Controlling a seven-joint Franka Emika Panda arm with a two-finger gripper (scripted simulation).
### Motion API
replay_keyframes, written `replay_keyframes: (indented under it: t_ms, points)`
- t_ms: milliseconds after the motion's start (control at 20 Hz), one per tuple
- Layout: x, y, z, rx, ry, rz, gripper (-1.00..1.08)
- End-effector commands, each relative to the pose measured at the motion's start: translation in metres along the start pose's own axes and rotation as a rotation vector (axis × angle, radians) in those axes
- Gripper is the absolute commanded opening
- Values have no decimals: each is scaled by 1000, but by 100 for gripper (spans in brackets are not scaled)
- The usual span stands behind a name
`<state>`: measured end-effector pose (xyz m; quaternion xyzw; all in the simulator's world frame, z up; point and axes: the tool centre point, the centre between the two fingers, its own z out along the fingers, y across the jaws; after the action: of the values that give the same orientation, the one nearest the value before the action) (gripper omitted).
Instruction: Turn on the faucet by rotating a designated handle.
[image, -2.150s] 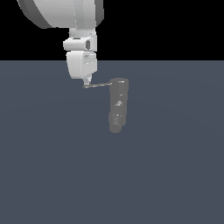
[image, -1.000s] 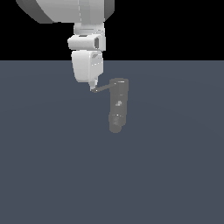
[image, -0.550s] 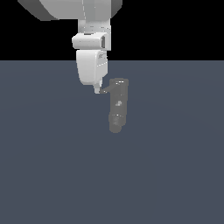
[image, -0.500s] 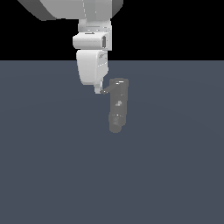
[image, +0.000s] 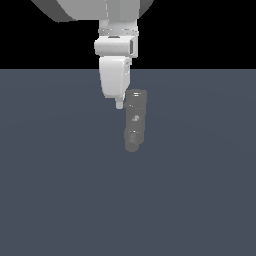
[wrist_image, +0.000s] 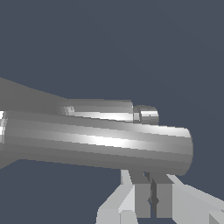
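Faucet (image: 135, 120) — dull grey segmented column, pale specks, upright

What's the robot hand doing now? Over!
White gripper beside dull grey upright faucet column, near its top. Thin handle rod hidden in exterior view. Nothing blocking.

The end effector (image: 119, 105) hangs just beside the top of the faucet (image: 134, 120), on the exterior view's left of it.

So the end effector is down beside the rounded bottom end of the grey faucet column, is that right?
Not quite. In the exterior view the end effector is beside the top of the grey faucet column, on the exterior view's left, well above its rounded bottom end.
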<state>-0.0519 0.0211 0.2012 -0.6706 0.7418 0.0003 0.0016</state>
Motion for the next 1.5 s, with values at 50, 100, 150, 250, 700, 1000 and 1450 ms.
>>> replay_keyframes:
  t_ms: [50, 100, 150, 250, 700, 1000, 1450]
  points:
    - [29, -1, 0, 0, 2, 16, -100]
    - [35, -1, 0, 0, 2, 16, -100]
    - [41, -1, 0, 0, 2, 17, -100]
    - [53, 0, 0, -1, 2, 17, -100]
    - [72, -4, 0, 0, 0, -10, -100]
    - [94, -21, 0, -1, 1, -3, -100]
    - [126, -46, 0, -1, 2, 6, -100]
